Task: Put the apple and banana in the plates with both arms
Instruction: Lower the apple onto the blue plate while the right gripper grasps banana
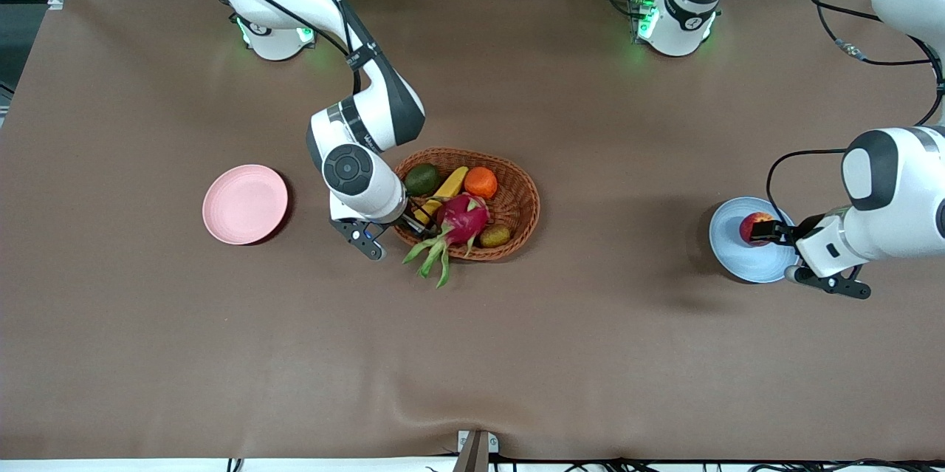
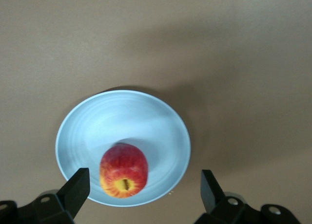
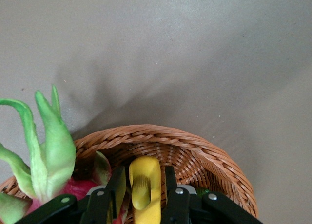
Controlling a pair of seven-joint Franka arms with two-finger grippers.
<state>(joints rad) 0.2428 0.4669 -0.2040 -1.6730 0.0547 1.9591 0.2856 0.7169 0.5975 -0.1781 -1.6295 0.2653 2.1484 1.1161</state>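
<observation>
The red apple (image 1: 754,225) sits in the pale blue plate (image 1: 747,261) toward the left arm's end of the table. My left gripper (image 1: 771,232) is open just over that plate; in the left wrist view its fingers (image 2: 77,186) stand wide apart on either side of the apple (image 2: 124,171) in the plate (image 2: 122,116). The yellow banana (image 1: 444,190) lies in the wicker basket (image 1: 527,196). My right gripper (image 1: 418,224) reaches into the basket and is closing on the banana's end (image 3: 145,185). The pale pink plate (image 1: 245,204) holds nothing.
The basket also holds a magenta dragon fruit (image 1: 464,219) whose green leaves hang over the rim, an orange fruit (image 1: 480,182), a dark green fruit (image 1: 422,179) and a small brownish fruit (image 1: 495,236). The brown cloth has a wrinkle near the front edge.
</observation>
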